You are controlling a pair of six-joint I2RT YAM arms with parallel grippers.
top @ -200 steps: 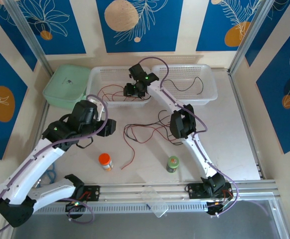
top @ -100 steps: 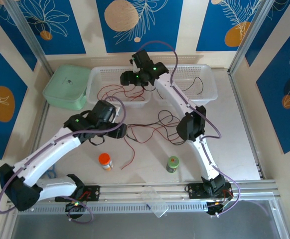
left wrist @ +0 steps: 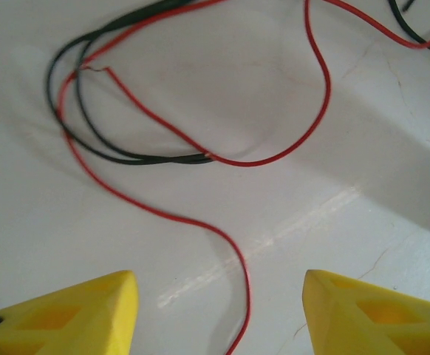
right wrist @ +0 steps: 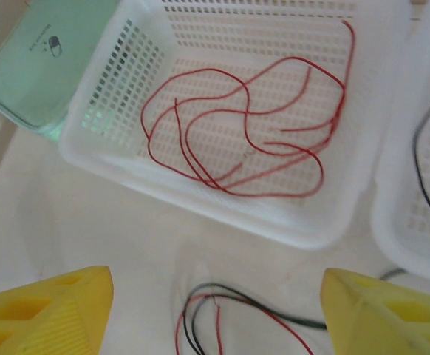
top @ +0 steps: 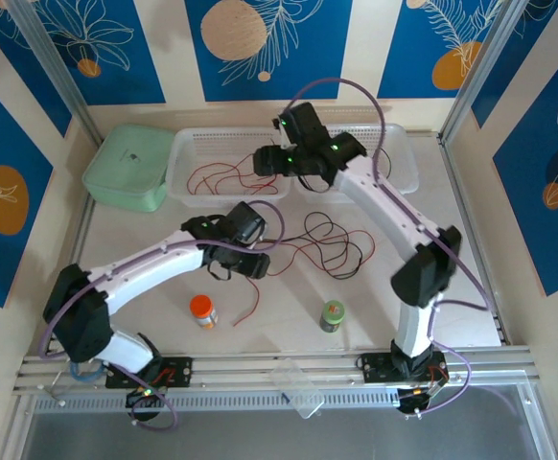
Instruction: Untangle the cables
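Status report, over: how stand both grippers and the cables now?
Left gripper open, empty, over red and black tangle on table. Right gripper open, empty, near white basket holding red cables. Orange-capped bottle, green bottle stand apart, not blocking.

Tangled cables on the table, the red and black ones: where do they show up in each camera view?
Top external: tangled cables at picture centre.
Left wrist: across the upper half, beyond the left claw.
Right wrist: bottom centre, nearer than the white basket.
Shared landmark: the white table beneath them.
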